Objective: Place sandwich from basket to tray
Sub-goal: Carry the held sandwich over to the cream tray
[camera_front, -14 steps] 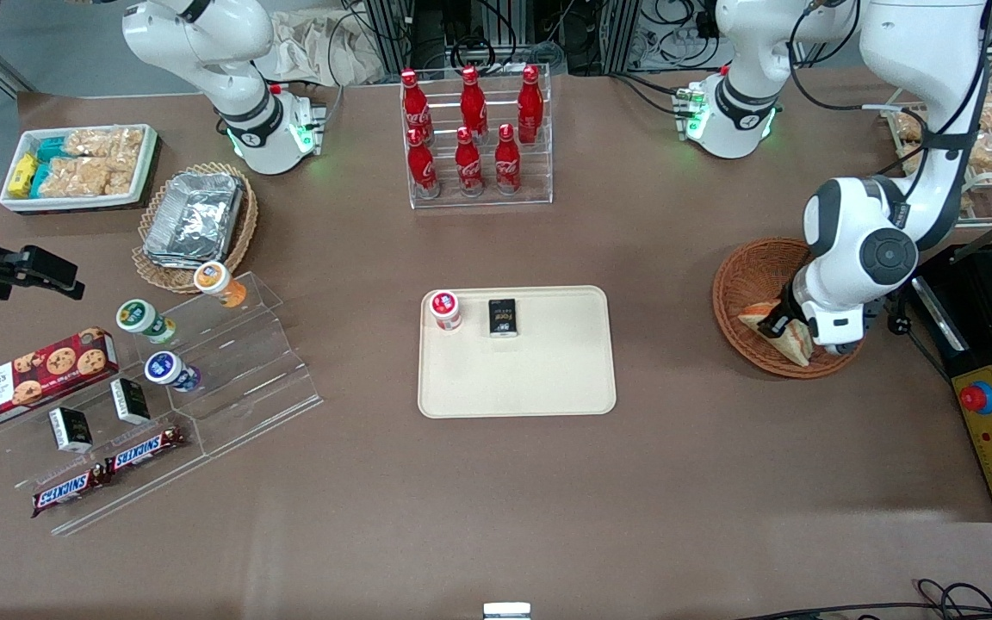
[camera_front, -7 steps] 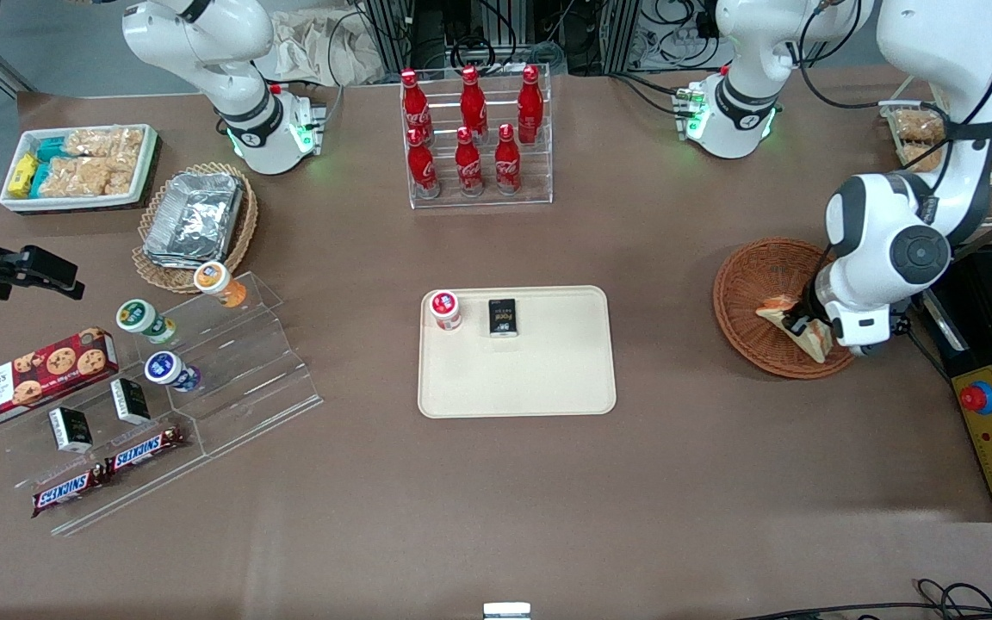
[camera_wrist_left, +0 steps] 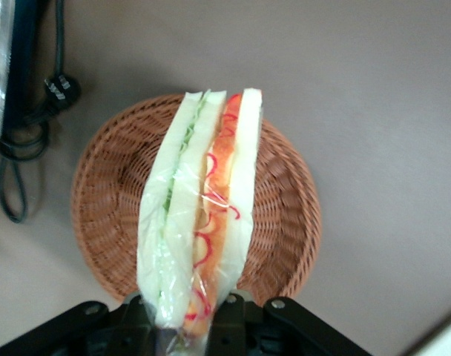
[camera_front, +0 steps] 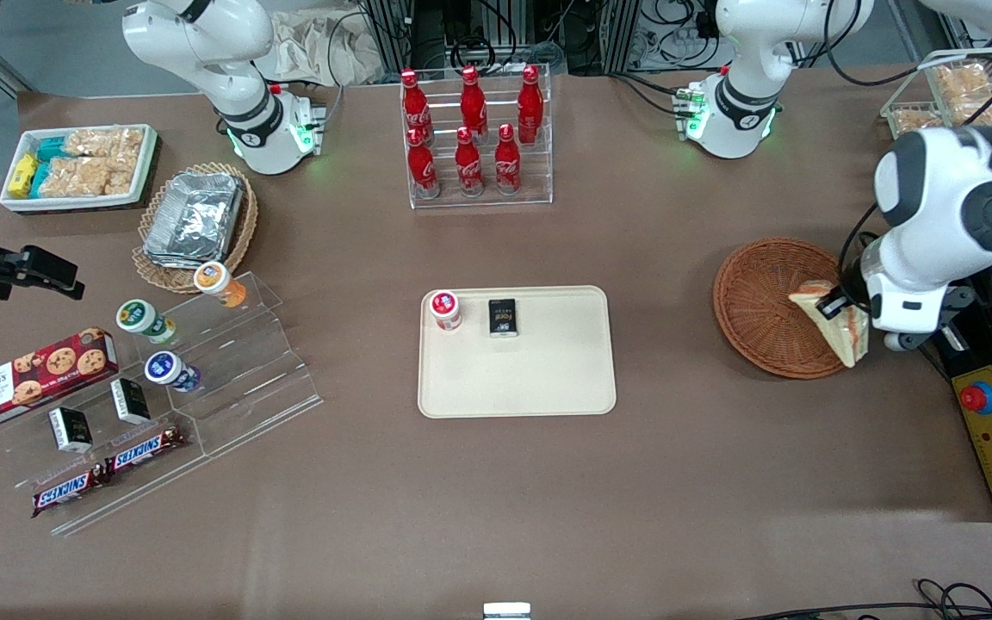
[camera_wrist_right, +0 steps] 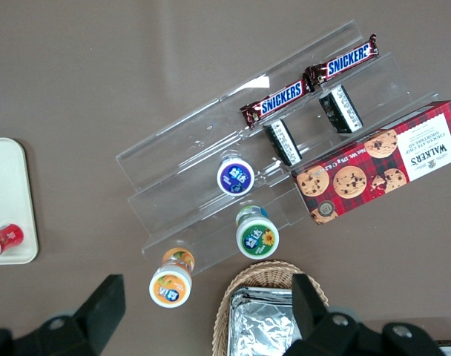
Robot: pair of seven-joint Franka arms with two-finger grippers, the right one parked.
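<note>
The hand (camera_front: 840, 307) is clamped on the sandwich (camera_front: 832, 320), lifted above the wicker basket's (camera_front: 763, 301) rim. Lifting looks done; next comes carrying it to the tray's (camera_front: 548, 379) bare middle.

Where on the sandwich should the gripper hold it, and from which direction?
Across the two flat bread faces near one end, coming from above. The sandwich is a thin wedge in slick wrap, and the gripper already pinches it that way, hanging over the basket.
</note>
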